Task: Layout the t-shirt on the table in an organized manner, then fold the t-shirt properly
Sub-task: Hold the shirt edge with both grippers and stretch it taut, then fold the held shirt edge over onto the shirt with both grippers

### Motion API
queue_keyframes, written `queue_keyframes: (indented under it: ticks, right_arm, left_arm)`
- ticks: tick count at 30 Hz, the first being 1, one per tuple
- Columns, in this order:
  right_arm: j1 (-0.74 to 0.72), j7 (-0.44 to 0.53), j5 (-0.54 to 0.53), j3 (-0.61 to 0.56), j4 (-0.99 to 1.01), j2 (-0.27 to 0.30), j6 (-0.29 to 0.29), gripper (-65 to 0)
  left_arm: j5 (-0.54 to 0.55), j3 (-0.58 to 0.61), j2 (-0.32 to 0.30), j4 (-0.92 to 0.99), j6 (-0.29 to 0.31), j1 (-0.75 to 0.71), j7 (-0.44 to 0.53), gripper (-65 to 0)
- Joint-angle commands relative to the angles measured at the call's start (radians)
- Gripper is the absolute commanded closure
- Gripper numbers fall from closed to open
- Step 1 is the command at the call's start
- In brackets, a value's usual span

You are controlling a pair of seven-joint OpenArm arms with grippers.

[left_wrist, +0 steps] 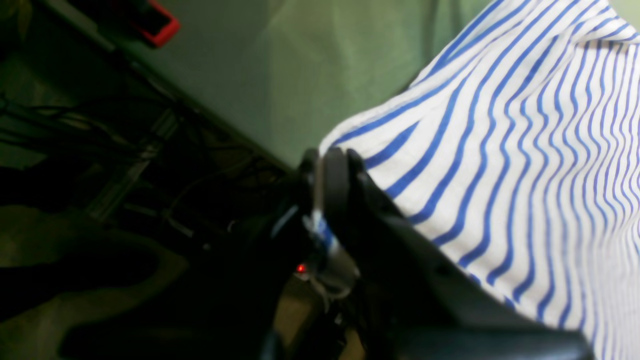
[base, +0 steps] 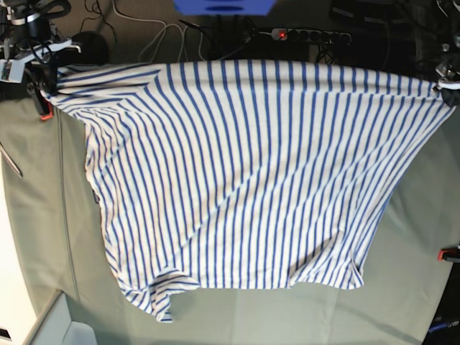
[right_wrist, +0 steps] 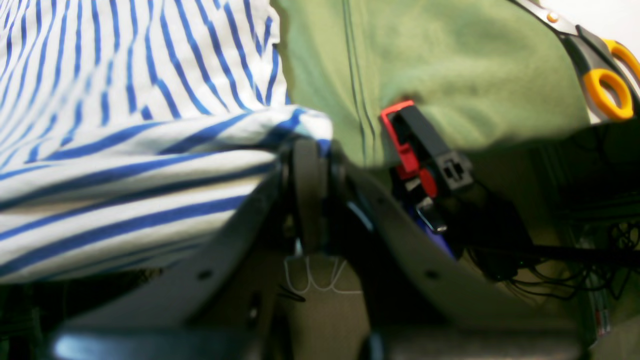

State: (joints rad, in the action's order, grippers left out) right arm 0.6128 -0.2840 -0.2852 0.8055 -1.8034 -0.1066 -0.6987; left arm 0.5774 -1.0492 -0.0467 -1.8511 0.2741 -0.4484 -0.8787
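Note:
The white, blue-striped t-shirt is stretched wide across the pale green table, its far edge pulled taut between both arms. In the base view my right gripper holds the far left corner and my left gripper holds the far right corner. The left wrist view has the left gripper shut on a corner of the t-shirt. Seen from the right wrist, the right gripper is shut on a bunched edge of the t-shirt. The shirt's near hem lies rumpled at the lower left.
Red clamps grip the table edges; one clamp sits right beside the right gripper, and another clamp lies farther off. Yellow-handled scissors lie at the table edge. A power strip and cables lie beyond the far edge.

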Motion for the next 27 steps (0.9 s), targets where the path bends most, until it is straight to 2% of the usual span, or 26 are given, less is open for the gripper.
queue_keyframes:
  ticks: [1, 14, 17, 20, 27]
  right_arm:
    - [0.009, 0.033, -0.006, 0.007, -0.009, 0.009, 0.001, 0.0]
    - [-0.052, 0.032, -0.003, -0.034, 0.030, 0.017, 0.001, 0.0]
    - [-0.097, 0.032, 0.053, -0.034, 0.046, 0.015, 0.001, 0.0]
    - [-0.156, 0.032, 0.131, -0.031, 0.061, 0.009, 0.001, 0.0]
    - [-0.281, 0.032, 0.139, -0.031, 0.121, 0.015, 0.001, 0.0]
  left_arm:
    - [-0.007, -0.013, -0.014, -0.015, -0.011, -0.005, 0.040, -0.2]
    - [-0.018, -0.009, -0.014, 0.109, -0.011, 0.070, 0.037, -0.2]
    - [-0.018, -0.004, -0.014, 0.113, -0.011, 0.098, 0.037, -0.2]
    - [-0.018, 0.056, -0.020, 0.117, -0.011, 0.109, 0.043, -0.2]
    - [-0.052, 0.151, -0.026, 0.143, -0.012, 0.202, 0.045, -0.2]
